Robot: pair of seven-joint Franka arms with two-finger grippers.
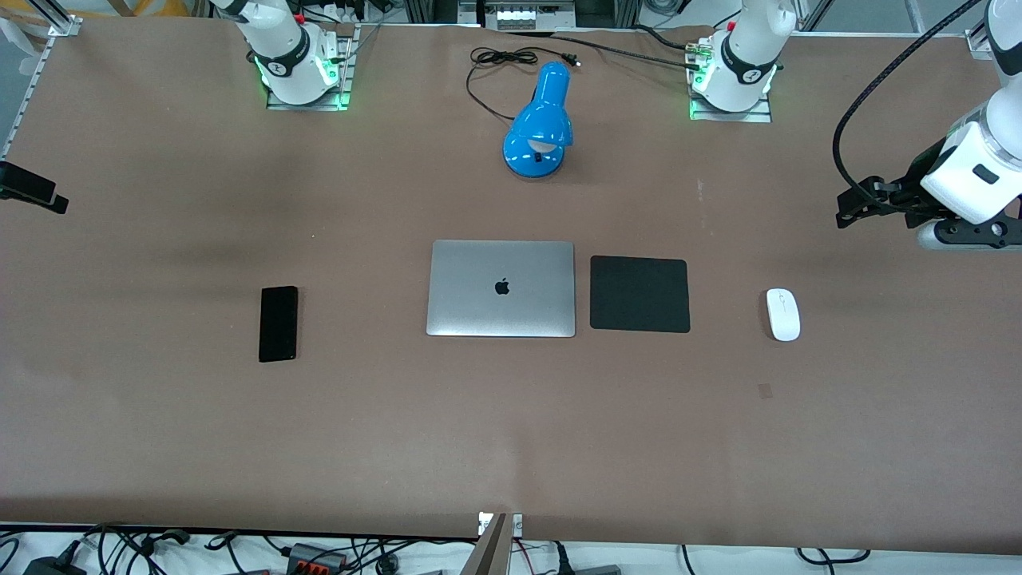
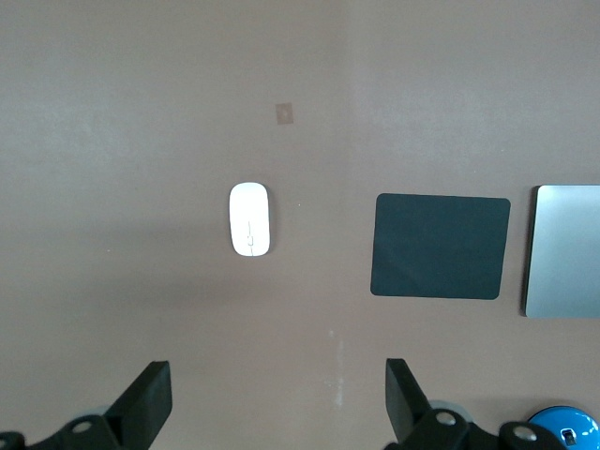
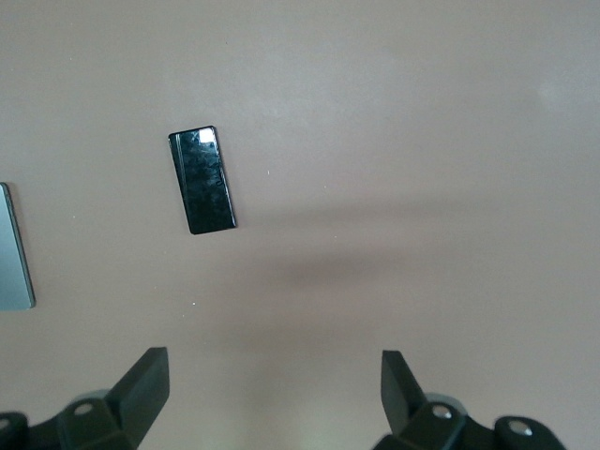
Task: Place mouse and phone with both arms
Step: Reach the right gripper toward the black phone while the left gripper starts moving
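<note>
The white mouse (image 1: pixel 783 314) lies on the brown table toward the left arm's end; it also shows in the left wrist view (image 2: pixel 250 219). The glossy black phone (image 1: pixel 278 323) lies toward the right arm's end and shows in the right wrist view (image 3: pixel 202 179). My left gripper (image 1: pixel 856 206) hangs open and empty above the table's end, apart from the mouse; its jaws stand wide in the left wrist view (image 2: pixel 278 398). My right gripper (image 1: pixel 32 192) shows only partly at the other table end. It is open and empty (image 3: pixel 277 394), apart from the phone.
A closed silver laptop (image 1: pixel 501 288) lies mid-table with a square black mouse pad (image 1: pixel 639 294) beside it, between laptop and mouse. A blue desk lamp (image 1: pixel 539 120) with a black cord stands farther from the front camera, between the arm bases.
</note>
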